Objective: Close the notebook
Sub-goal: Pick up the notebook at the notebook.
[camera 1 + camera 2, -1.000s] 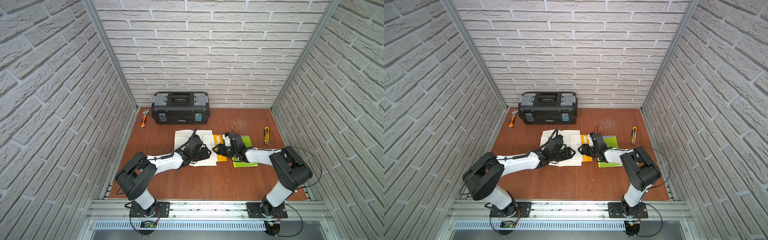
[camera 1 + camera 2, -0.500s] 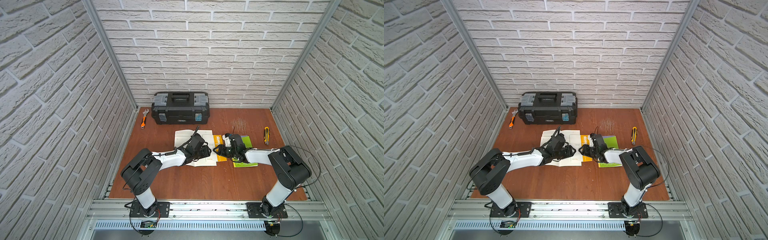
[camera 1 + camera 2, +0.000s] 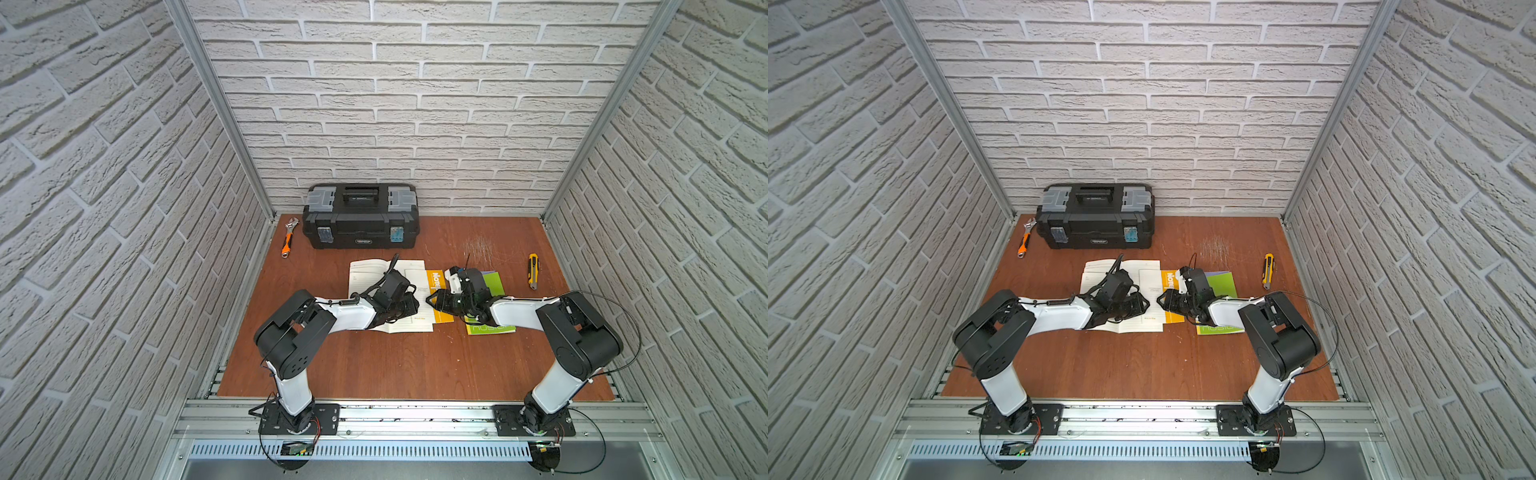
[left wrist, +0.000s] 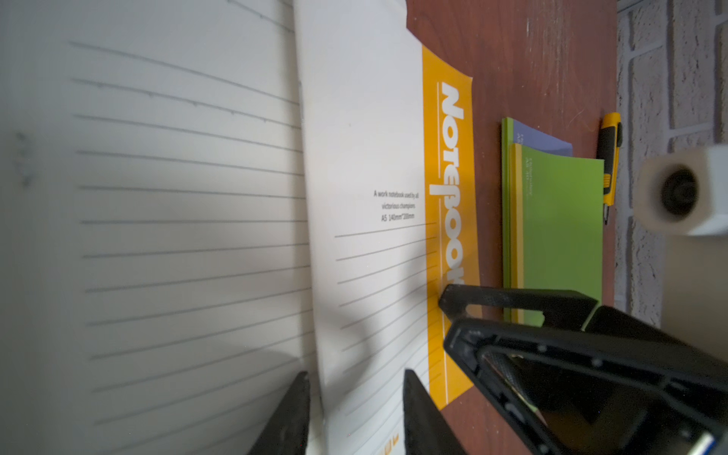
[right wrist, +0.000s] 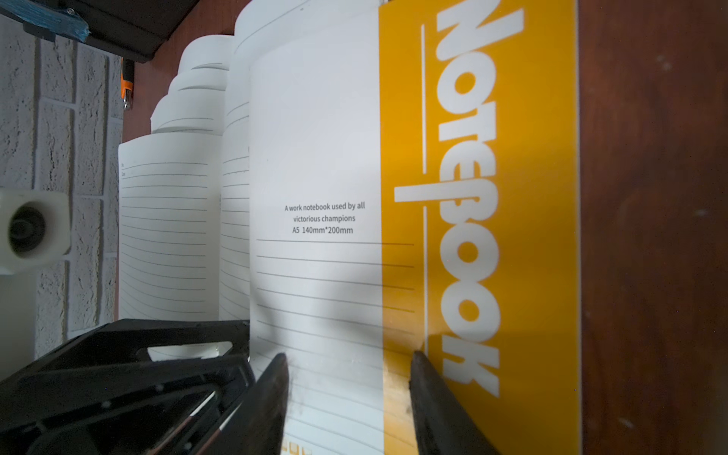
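Note:
The notebook point(image 3: 370, 274) point(image 3: 1144, 276) lies open mid-table, lined white pages spread to the left and its white-and-orange cover point(image 4: 449, 157) point(image 5: 472, 177) face up on the right. My left gripper point(image 3: 415, 305) point(image 3: 1147, 303) point(image 4: 355, 374) hovers low over the near part of the notebook, jaws apart, with the cover's inner edge between them. My right gripper point(image 3: 430, 300) point(image 3: 1159, 300) point(image 5: 350, 356) faces it from the right, jaws apart over the cover where white meets orange. Neither gripper grips anything.
A black toolbox point(image 3: 360, 216) stands against the back wall, with an orange-handled wrench point(image 3: 288, 239) to its left. Green notebooks point(image 3: 492, 282) lie under my right arm. A yellow utility knife point(image 3: 532, 271) lies further right. Brick walls close three sides.
My left arm has come down lower over the notebook, and its jaws have narrowed. The right arm has not moved.

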Robot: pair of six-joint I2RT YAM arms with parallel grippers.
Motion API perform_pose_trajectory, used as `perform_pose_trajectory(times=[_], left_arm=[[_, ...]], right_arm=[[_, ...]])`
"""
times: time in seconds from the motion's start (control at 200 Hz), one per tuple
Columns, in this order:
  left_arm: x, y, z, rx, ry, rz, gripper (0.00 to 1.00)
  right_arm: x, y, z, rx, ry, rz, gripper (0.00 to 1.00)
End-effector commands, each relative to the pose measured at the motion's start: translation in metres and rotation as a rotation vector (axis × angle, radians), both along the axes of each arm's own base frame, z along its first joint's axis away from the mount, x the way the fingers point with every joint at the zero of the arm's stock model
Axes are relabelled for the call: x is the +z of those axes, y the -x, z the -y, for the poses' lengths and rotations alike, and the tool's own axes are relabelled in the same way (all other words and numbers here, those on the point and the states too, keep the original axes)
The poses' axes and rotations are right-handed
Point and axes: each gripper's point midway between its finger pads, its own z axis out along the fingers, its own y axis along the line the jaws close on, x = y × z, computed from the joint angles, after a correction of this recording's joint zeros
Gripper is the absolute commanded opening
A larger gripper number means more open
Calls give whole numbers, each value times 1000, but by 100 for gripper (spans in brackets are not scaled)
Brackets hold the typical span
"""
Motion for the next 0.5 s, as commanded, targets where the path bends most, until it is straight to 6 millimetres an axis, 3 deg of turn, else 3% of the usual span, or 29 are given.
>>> perform_pose_trajectory(times=[0.0, 0.195, 0.275, 0.37, 0.495], left_arm=[[4, -9, 6, 15, 51, 21, 38], [7, -10, 17, 9, 169, 49, 33], [10, -10, 23, -12, 192, 56, 26], [15, -10, 29, -32, 193, 68, 11], [23, -12, 29, -40, 160, 90, 0]], right_arm=[[2, 1, 1, 8, -3, 9, 51], [-1, 1, 2, 6, -5, 4, 52], [-2, 1, 2, 6, -6, 4, 52], [-4, 1, 2, 6, -11, 0, 52], [-1, 0, 1, 9, -17, 6, 52]])
